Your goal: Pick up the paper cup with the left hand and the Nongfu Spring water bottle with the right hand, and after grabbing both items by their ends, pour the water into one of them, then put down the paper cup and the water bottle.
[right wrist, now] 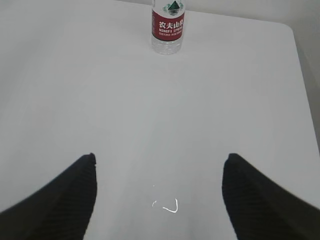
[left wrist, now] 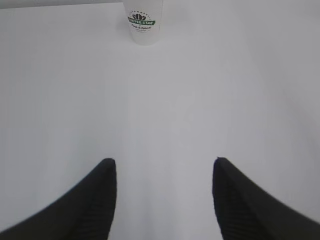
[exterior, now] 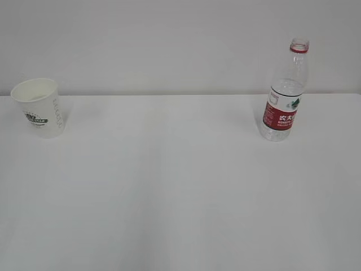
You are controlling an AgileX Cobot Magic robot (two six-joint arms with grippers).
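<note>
Left tool and right tool gape, empty.

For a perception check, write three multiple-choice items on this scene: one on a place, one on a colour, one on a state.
1. Where does the paper cup stand in the exterior view?
A. far left of the table
B. centre
C. beside the bottle

2. What colour is the label on the Nongfu Spring water bottle?
A. blue
B. red and white
C. yellow

3. How is the left gripper?
A. shut on the cup
B. shut, empty
C. open, empty

Answers:
1 A, the cup is at the left edge, far from the bottle on the right.
2 B, red band with white characters.
3 C, its dark fingers stand apart over bare table.
</note>
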